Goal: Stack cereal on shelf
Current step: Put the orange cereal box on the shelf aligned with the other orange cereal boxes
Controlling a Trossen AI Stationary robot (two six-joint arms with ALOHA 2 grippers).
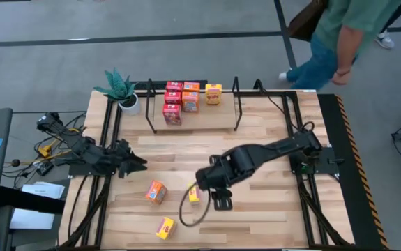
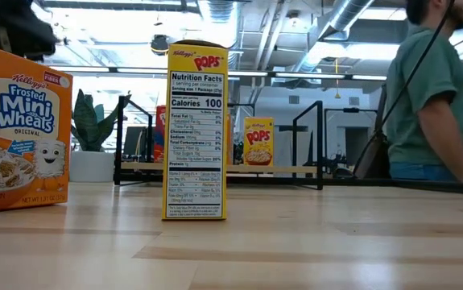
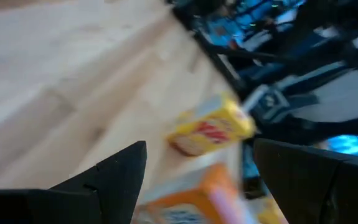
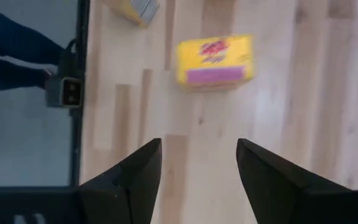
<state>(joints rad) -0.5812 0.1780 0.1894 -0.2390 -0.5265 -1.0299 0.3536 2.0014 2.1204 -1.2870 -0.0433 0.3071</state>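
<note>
The right gripper [image 1: 217, 201] stands open and empty; the yellow box [image 1: 194, 194] just beside it is light, stiff cardboard, best pinched across its narrow sides.

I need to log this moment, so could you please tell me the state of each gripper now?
Left gripper: open, holding nothing, moving at the table's left side.
Right gripper: open, empty, above the table by a yellow box.

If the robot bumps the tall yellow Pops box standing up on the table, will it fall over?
Probably. The yellow Pops box stands upright on its narrow end, tall and thin, so a high nudge likely tips it. It looks like light cardboard, so it may slide on the smooth wooden table.
</note>
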